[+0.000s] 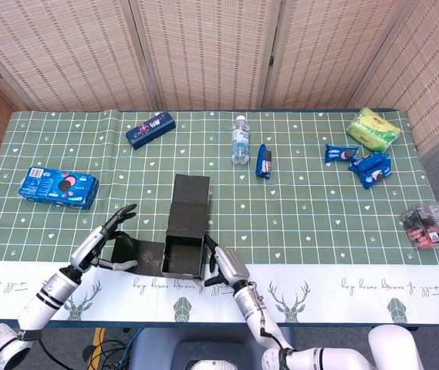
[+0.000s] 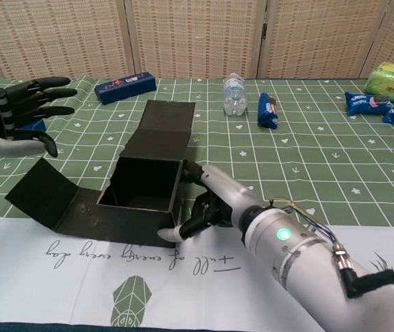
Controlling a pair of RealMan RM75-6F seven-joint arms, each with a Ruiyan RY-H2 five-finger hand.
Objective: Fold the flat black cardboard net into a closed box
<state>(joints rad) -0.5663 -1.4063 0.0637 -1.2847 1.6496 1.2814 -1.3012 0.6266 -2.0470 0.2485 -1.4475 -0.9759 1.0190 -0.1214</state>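
The black cardboard box [image 1: 183,257] [image 2: 143,197] stands near the table's front edge, half folded, with its top open. Its lid flap [image 2: 160,127] leans away at the back. One side flap [image 2: 41,191] lies slanted out to the left. My right hand [image 1: 224,266] [image 2: 209,205] presses on the box's right wall, with one finger along the wall's top edge, the thumb at the lower front corner and the other fingers curled. My left hand [image 1: 104,235] [image 2: 21,115] hovers left of the box above the side flap, fingers spread, touching nothing.
A blue cookie pack [image 1: 57,187] lies at the left. At the back are a dark blue carton [image 1: 150,128], a water bottle [image 1: 240,139] and a blue snack pack [image 1: 264,161]. More blue packs [image 1: 369,168], a green bag [image 1: 373,127] and a small packet [image 1: 427,223] sit at the right.
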